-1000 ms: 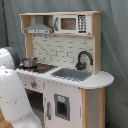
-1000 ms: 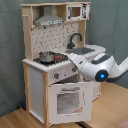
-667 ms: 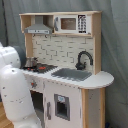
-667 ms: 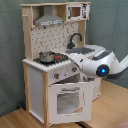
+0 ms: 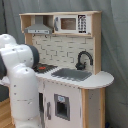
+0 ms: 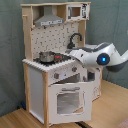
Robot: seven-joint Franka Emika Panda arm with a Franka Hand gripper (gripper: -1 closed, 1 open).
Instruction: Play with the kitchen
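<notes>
Your pincer [image 6: 75, 54] is over the kitchen [image 6: 60, 80]; you cannot tell if it's open.
A grey curtain [image 5: 114, 45] hangs behind; the floor [image 6: 112, 107] is wood.

kitchen [image 6: 45, 90]: white painted panels, light wood | pot [image 6: 46, 56]: shiny metal | arm [image 5: 22, 90]: glossy white plastic

Pincer out of sight behind the arm [image 5: 20, 80] in both exterior views.

First exterior view: near the arm [image 5: 20, 85], facing the kitchen [image 5: 75, 60] from its sink side. Second exterior view: opposite front corner, stove side, similar range. Both share the kitchen front, counter and arm [image 6: 97, 56].
</notes>
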